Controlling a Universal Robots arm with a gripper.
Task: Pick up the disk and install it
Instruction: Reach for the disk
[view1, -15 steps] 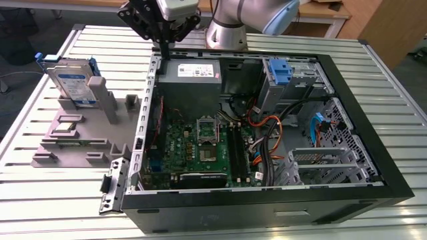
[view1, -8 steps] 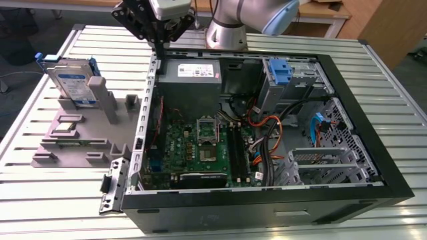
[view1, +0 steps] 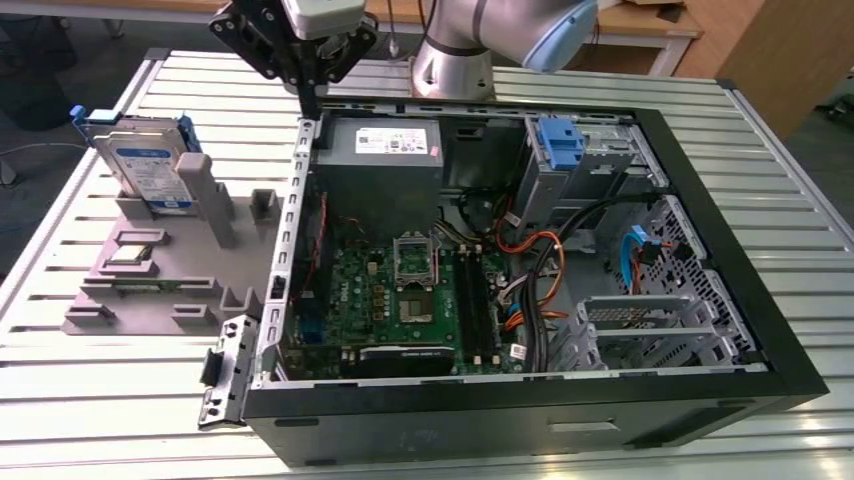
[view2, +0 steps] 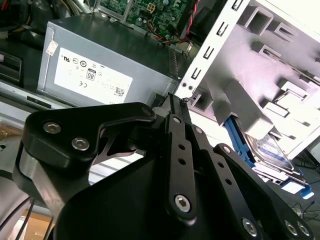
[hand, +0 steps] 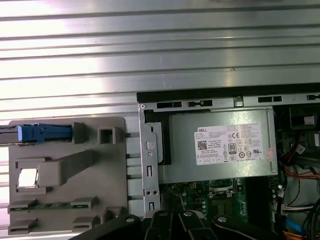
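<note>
The disk (view1: 144, 165) is a silver drive with a blue-and-white label and blue rails. It stands upright on edge in a slot of the grey fixture (view1: 200, 250) at the exterior view's left. The first wrist view shows its blue edge (hand: 42, 133); in the second wrist view the disk (view2: 270, 150) sits beyond the fixture's posts. My gripper (view1: 310, 98) hangs over the open computer case's rear left corner, to the right of the disk and apart from it. The black fingers (view2: 175, 117) are shut together with nothing between them.
The open computer case (view1: 747, 300) lies on the slatted metal table (view1: 80, 420), motherboard and cables exposed. A grey power-supply box (view1: 387, 145) sits just below the gripper. A bare blue bracket (view1: 561, 145) stands in the drive bay at the back right.
</note>
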